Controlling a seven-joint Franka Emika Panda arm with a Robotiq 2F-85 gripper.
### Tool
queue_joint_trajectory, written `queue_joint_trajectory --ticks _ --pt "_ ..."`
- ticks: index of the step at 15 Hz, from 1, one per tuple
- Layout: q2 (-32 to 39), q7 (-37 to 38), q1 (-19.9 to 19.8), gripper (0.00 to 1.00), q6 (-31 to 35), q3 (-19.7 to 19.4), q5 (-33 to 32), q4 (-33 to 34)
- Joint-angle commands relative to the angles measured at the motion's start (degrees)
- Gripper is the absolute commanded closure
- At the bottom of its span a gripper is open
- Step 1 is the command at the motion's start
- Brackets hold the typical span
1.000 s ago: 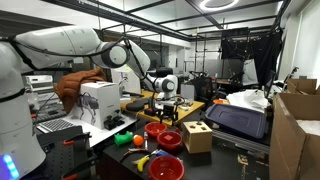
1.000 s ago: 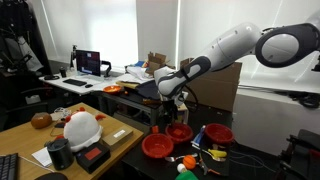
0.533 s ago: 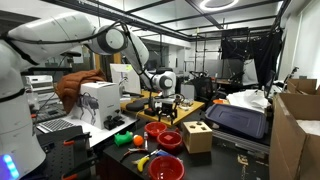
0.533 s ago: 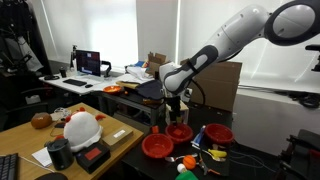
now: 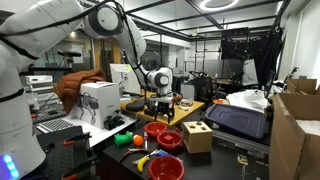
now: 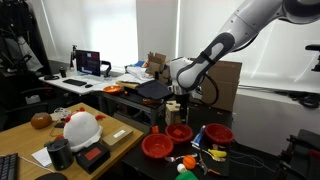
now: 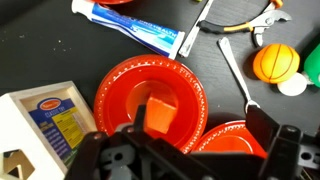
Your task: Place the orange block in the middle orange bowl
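The orange block [image 7: 160,112] lies inside the middle orange bowl [image 7: 120,90], seen clearly only in the wrist view. My gripper [image 7: 200,125] hangs above that bowl, open, with nothing between its dark fingers [image 7: 264,118]. The block sits by the inner side of the left finger, apart from it. In both exterior views the gripper [image 5: 163,100] [image 6: 177,106] hovers over the row of orange bowls, above the middle one [image 5: 170,140] [image 6: 180,131]. Another orange bowl [image 7: 235,140] touches the middle one at the lower right.
A wooden shape-sorter box [image 7: 45,125] [image 5: 197,135] stands beside the middle bowl. On the dark tabletop lie a toothpaste tube [image 7: 140,28], pliers [image 7: 245,18], a utensil [image 7: 235,75] and an orange ball [image 7: 275,62]. A green object [image 5: 121,139] sits near the table edge.
The arm's upper links have swung higher and the wrist has lifted a little above the bowls. The gripper has stayed open.
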Motion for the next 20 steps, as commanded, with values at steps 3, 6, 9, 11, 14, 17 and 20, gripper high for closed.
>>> queue_joint_trajectory --ticks 3,6,9,11,14,17,20 --pt "-12.4 0.5 -2.7 0.00 7.6 3.1 1.4 -19.3" --pt "-17.8 0.6 -3.7 0.00 10.9 4.6 2.9 -27.9" --pt "-23.6 0.6 -4.2 0.00 14.4 5.8 4.8 -36.6" --pt "-27.7 0.9 -4.2 0.00 16.6 6.4 5.9 -42.7" --pt "-34.7 1.0 -3.9 0.00 21.3 7.4 7.9 -52.1" --pt "-42.7 1.6 -2.8 0.00 25.1 8.6 9.5 -61.8" --pt "-51.5 2.1 -0.8 0.00 27.8 9.4 10.9 -71.0"
